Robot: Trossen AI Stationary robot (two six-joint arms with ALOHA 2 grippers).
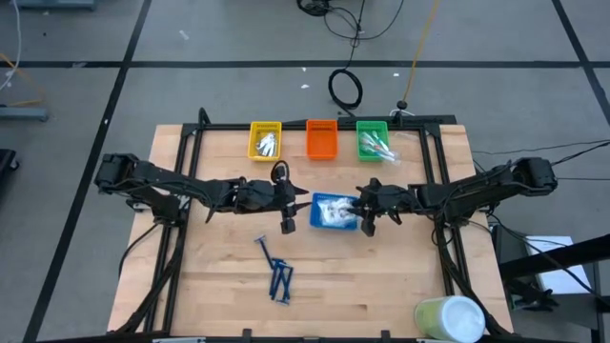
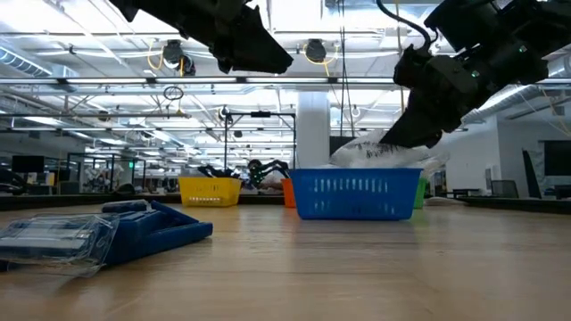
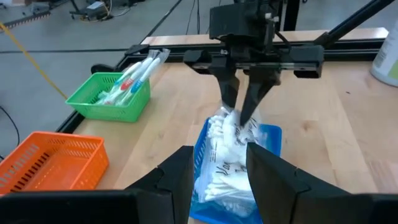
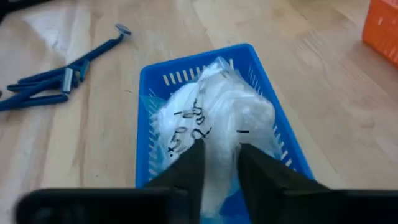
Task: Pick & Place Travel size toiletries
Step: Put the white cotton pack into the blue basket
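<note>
1. the razors [image 2: 134, 234] are lying nearest the low camera, dark blue hard plastic, some in clear crinkled wrap; from above they are showing as a loose bundle [image 1: 277, 274] on the bare wood, well apart from every tray. i am judging these as not yet placed.
2. the right gripper [image 3: 244, 109] is dipping into the blue tray [image 1: 317, 207], its fingers [image 4: 186, 168] nearly closed and pinching the top of a sachet bag [image 4: 214, 109], soft clear film with dark print over white contents.
3. the bag is sitting inside the blue tray, heaped above its rim, so this placing looks close to finished, with only the letting go left.
4. the left gripper [image 1: 286, 211] is hovering just beside the blue tray, fingers [image 3: 177, 174] spread apart and holding nothing.
5. the yellow tray [image 1: 266, 129] is holding silvery packets [image 1: 267, 144]; the green tray [image 1: 373, 127] is holding slim pale sticks [image 1: 376, 145]; the orange tray [image 1: 322, 139] is looking empty, probably waiting for the razors.
6. the trays are rigid slotted plastic, rectangular; the table [image 1: 400, 276] is pale smooth wood.
</note>
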